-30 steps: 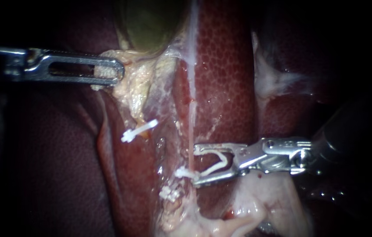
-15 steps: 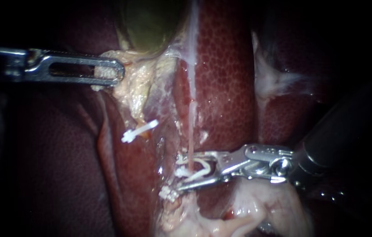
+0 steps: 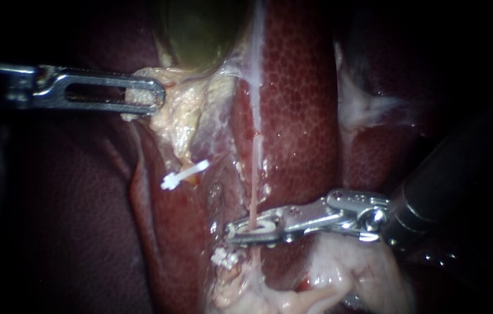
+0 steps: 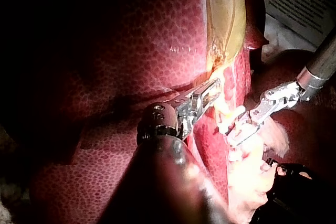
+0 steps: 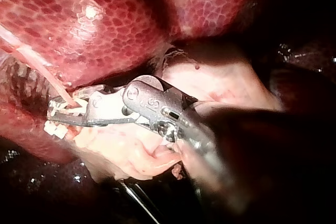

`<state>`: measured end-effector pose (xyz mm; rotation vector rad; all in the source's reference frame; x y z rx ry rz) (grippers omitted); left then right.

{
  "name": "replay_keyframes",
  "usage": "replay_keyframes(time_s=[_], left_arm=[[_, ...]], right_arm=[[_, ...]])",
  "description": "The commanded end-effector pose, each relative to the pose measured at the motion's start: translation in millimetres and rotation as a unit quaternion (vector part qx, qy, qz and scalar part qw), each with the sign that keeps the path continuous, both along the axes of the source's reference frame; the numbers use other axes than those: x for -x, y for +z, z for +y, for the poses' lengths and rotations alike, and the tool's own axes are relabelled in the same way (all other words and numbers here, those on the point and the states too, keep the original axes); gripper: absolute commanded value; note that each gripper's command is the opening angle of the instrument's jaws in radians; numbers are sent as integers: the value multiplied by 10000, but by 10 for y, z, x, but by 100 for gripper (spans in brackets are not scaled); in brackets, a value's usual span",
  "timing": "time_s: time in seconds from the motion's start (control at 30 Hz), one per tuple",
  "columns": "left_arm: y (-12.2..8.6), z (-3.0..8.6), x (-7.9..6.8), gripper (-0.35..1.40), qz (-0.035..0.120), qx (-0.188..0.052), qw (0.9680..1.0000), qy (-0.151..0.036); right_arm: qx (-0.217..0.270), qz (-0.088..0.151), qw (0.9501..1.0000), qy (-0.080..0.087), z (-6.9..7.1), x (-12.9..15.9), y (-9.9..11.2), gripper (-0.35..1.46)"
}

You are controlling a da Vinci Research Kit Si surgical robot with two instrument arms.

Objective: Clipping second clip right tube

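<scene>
Right pincer [image 3: 231,234] clamped on clip [image 3: 261,228] around right tube [image 3: 254,180], left pincer [image 3: 159,96] gripping pale tissue [image 3: 183,113]

The liver [image 3: 298,87] is dark red, with fine honeycomb mottling throughout. The gallbladder [image 3: 199,29] is olive green; the loose tissue [image 3: 188,110] below it, cream-yellow. The right tube [image 3: 254,180] is pale pink. The left clip [image 3: 185,173], held clip [image 3: 261,227] and lower clip [image 3: 226,256] are white. The left instrument [image 3: 156,96] and right instrument [image 3: 234,231] are bright silver.

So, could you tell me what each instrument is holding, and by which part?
Right instrument: jaws shut on a white clip around the right tube. Left instrument: jaws shut on the edge of pale tissue below the gallbladder.
</scene>
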<state>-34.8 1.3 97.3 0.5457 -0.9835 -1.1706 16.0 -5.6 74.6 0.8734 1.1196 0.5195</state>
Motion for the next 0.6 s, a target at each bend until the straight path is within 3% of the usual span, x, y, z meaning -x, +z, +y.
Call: replay_keyframes(time_s=[0.03,0.6], left_arm=[[0,0,0,-35,0,0,10000,0],[0,-1,-1,-35,0,2,10000,2]], right_arm=[[-25,0,10000,-9,0,1,0,-35],[-156,-31,9999,-6,1,2,0,-35]])
